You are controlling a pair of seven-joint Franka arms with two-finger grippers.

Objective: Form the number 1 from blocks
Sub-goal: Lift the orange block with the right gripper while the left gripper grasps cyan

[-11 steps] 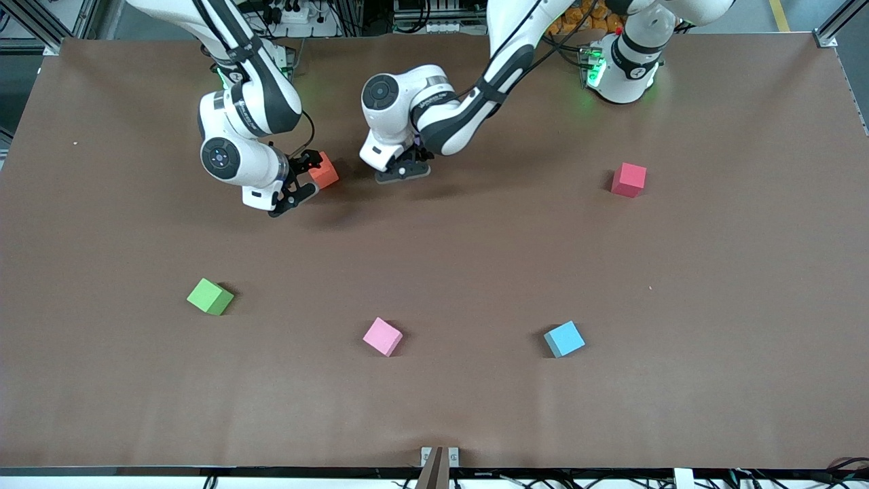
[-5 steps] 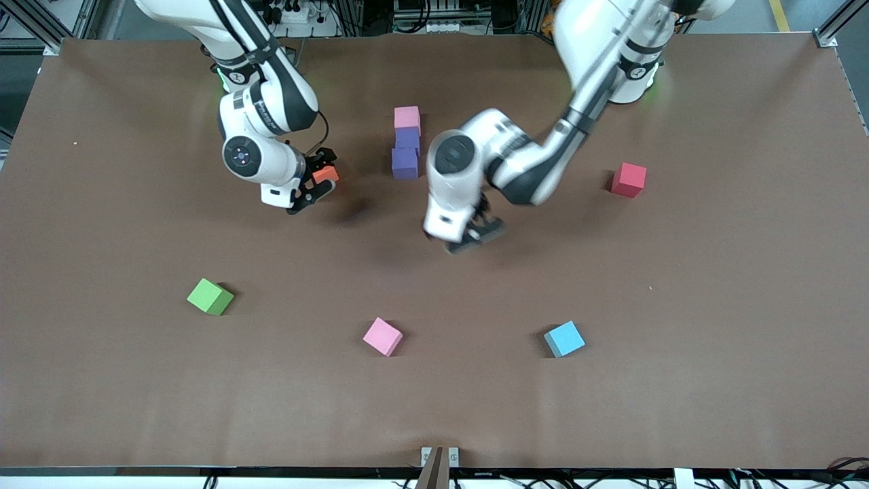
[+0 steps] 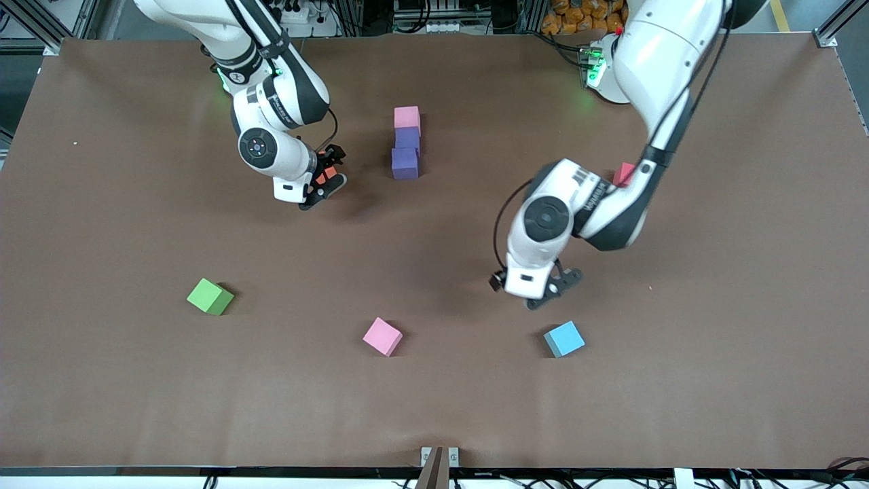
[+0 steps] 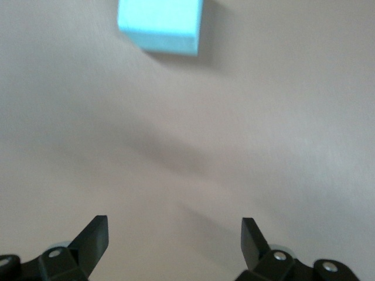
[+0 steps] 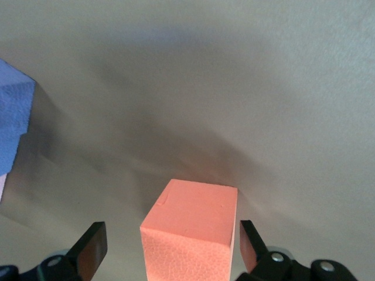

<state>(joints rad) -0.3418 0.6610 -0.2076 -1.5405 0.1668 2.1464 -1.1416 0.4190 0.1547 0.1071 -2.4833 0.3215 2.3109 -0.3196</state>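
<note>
A light pink block [image 3: 407, 117] and two purple blocks [image 3: 407, 139] [image 3: 404, 164] lie in a touching column. The orange block [image 3: 327, 173] [image 5: 190, 231] rests beside that column, toward the right arm's end. My right gripper [image 3: 326, 179] [image 5: 171, 231] stands open around it, with a gap at one finger. Both purple blocks and a sliver of the pink one show at the edge of the right wrist view. My left gripper [image 3: 536, 291] [image 4: 174, 225] hangs open and empty over bare table, close to the light blue block [image 3: 564, 339] [image 4: 161, 26].
A green block [image 3: 210, 297] and another pink block [image 3: 382, 336] lie nearer the front camera. A red block [image 3: 623, 173] is partly hidden by the left arm. The brown table [image 3: 713, 305] stretches wide around them.
My left arm swung away from the column, uncovering it, and came over the table near the light blue block. My right gripper slid toward the column, taking the orange block between its fingers.
</note>
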